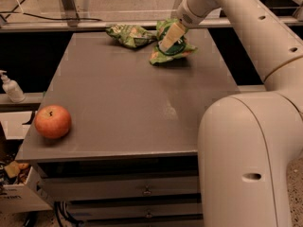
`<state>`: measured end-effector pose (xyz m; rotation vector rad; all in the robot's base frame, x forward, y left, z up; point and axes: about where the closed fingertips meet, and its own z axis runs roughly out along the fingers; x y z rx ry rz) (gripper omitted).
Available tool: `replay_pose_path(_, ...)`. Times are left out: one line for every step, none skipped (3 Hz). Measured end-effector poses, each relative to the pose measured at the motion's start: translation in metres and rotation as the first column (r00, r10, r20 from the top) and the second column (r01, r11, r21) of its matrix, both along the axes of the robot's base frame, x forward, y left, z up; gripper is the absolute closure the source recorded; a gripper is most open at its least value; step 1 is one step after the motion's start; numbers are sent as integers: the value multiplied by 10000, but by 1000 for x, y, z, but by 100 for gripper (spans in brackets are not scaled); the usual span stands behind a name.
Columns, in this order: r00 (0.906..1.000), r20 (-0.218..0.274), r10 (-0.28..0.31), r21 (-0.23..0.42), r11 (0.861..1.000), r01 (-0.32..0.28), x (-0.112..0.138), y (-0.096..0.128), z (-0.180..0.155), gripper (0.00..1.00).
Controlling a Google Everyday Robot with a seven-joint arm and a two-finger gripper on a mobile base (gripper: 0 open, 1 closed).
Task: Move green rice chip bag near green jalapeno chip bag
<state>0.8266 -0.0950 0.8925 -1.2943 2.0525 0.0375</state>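
Observation:
The green rice chip bag (176,52) is bright green with a dark round panel. It rests on the far right part of the grey table (128,103). My gripper (170,37) reaches down from the upper right and is open at the bag's upper part, which bends up beside it. The green jalapeno chip bag (130,35) is smaller, wrinkled and olive-green. It lies at the table's far edge, just left of the rice chip bag, touching it.
A red apple (52,121) sits at the table's front left corner. My white arm and base (246,150) fill the right side. A pump bottle (10,86) stands on a ledge left of the table. Drawers are below the tabletop.

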Motion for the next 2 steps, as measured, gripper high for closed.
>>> replay_pose_path(9998, -179, -127, 659, 9977, 138, -13, -23, 9, 0)
replay_pose_path(9997, -223, -49, 1545, 9880, 83, -28, -51, 19, 0)
